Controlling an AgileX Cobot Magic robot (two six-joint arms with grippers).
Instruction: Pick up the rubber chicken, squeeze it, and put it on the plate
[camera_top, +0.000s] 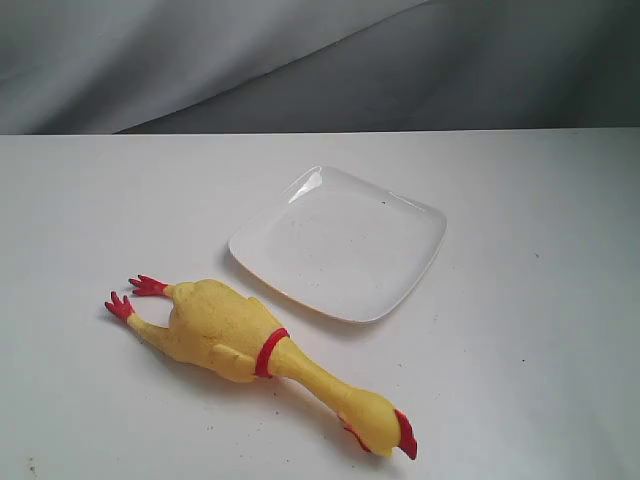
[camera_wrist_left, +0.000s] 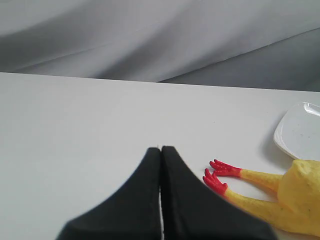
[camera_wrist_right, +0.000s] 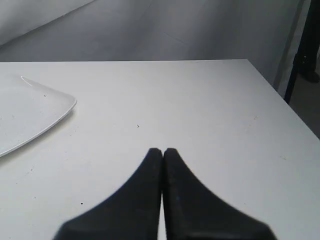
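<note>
The yellow rubber chicken (camera_top: 240, 340) lies flat on the white table, red feet to the left, red comb toward the front right. The white square plate (camera_top: 340, 243) sits just behind it, with nothing on it. Neither gripper shows in the exterior view. In the left wrist view my left gripper (camera_wrist_left: 160, 148) is shut with nothing in it, and the rubber chicken's red feet (camera_wrist_left: 219, 175) lie on the table just beside its black fingers. My right gripper (camera_wrist_right: 162, 150) is shut and holds nothing; a corner of the plate (camera_wrist_right: 30, 112) lies off to one side of it.
The white table (camera_top: 520, 330) ends at a grey draped backdrop (camera_top: 300, 60). In the right wrist view the table's side edge (camera_wrist_right: 285, 105) drops off to a dark floor with a black post (camera_wrist_right: 305, 45).
</note>
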